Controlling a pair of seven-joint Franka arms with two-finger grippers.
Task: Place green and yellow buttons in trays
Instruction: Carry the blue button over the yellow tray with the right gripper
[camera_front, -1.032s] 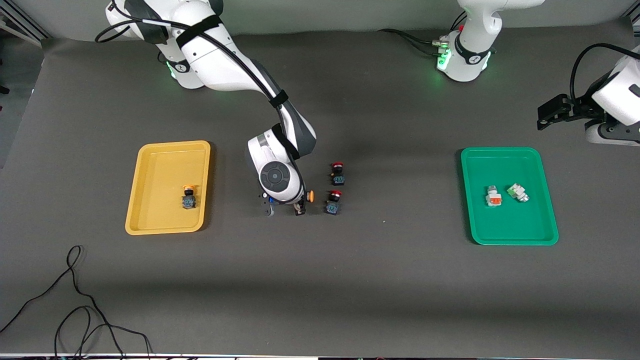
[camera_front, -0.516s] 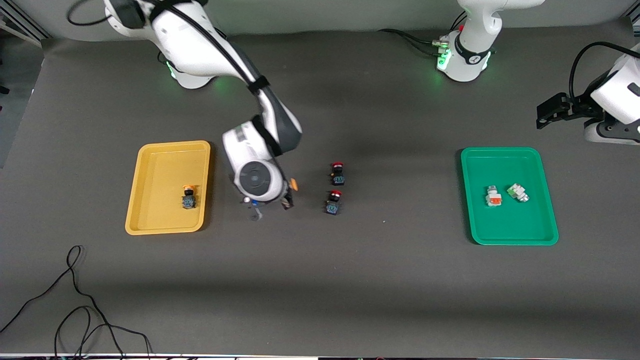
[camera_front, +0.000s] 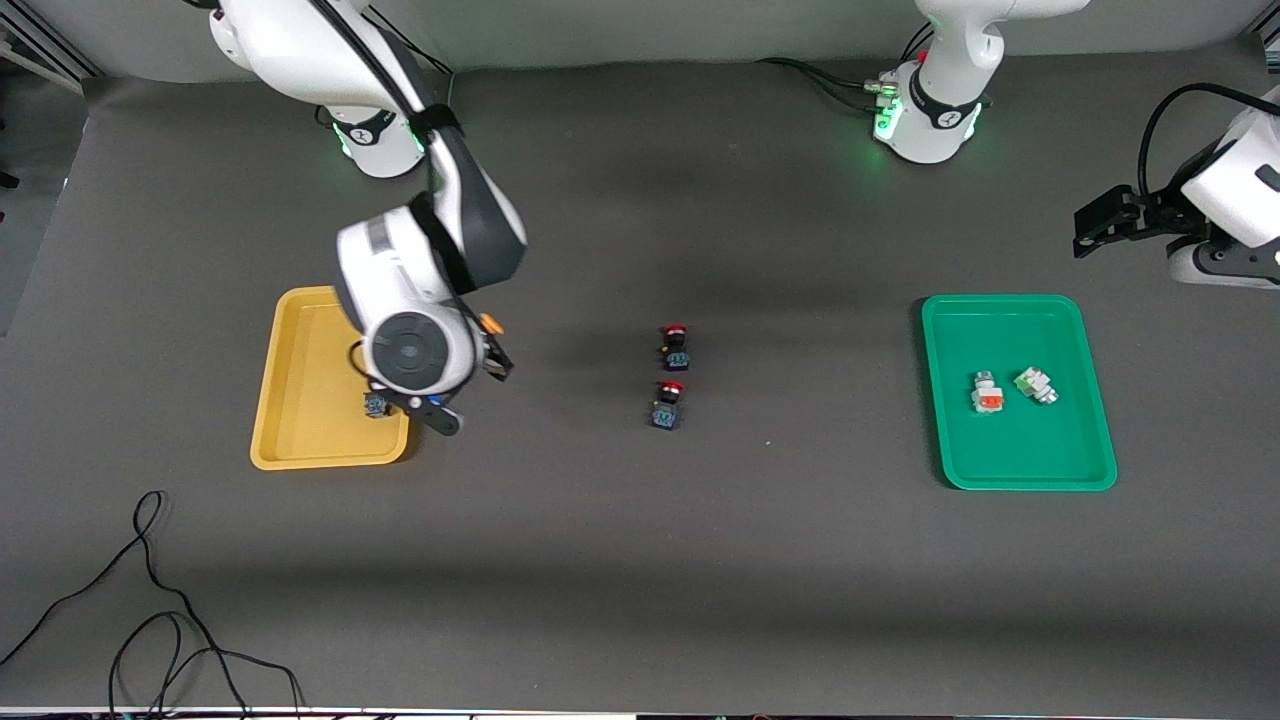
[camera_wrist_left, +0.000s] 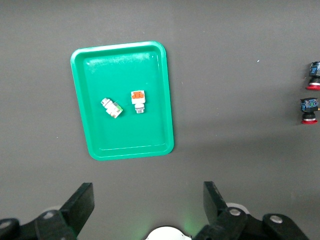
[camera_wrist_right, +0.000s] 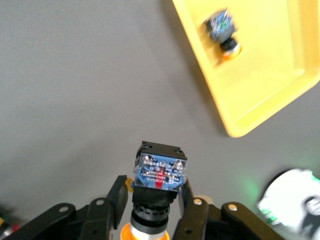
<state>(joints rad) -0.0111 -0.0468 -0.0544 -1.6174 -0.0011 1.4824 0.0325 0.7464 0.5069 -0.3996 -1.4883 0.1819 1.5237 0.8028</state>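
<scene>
while the right gripper (camera_front: 470, 385) is hanging in the air over the bare mat just beside the yellow tray (camera_front: 300, 440), its fingers (camera_wrist_right: 116, 197) are clamped on a yellow-capped button (camera_wrist_right: 159, 175), blue-and-black body pointing away from the wrist and orange-yellow cap (camera_front: 490, 323) tucked back toward the palm. the right arm's white wrist housing is covering much of the tray's rim nearest the table's middle in the front view, so a second yellow-capped switch (camera_front: 377, 404) lying in the tray is only peeking out there; the right wrist view is showing it whole (camera_wrist_right: 222, 31), on its side inside the tray.

two red-capped switches (camera_front: 676, 346) and (camera_front: 666, 404) are sitting close together near the table's middle, one nearer the front camera than the other, well apart from both trays. the green tray (camera_front: 1020, 470) is lying toward the left arm's end of the table, holding two white-bodied buttons side by side: one with an orange face (camera_front: 987, 396) and one with a green face (camera_front: 1036, 384). the left wrist view is looking down on that tray (camera_wrist_left: 95, 100), and the left gripper (camera_wrist_left: 149, 207) is waiting high over the mat beside it with its fingers spread wide, probably well clear of the rim.

the surface is a dark grey mat. a loose black cable (camera_front: 150, 600) is trailing near the front edge, at the right arm's end.
</scene>
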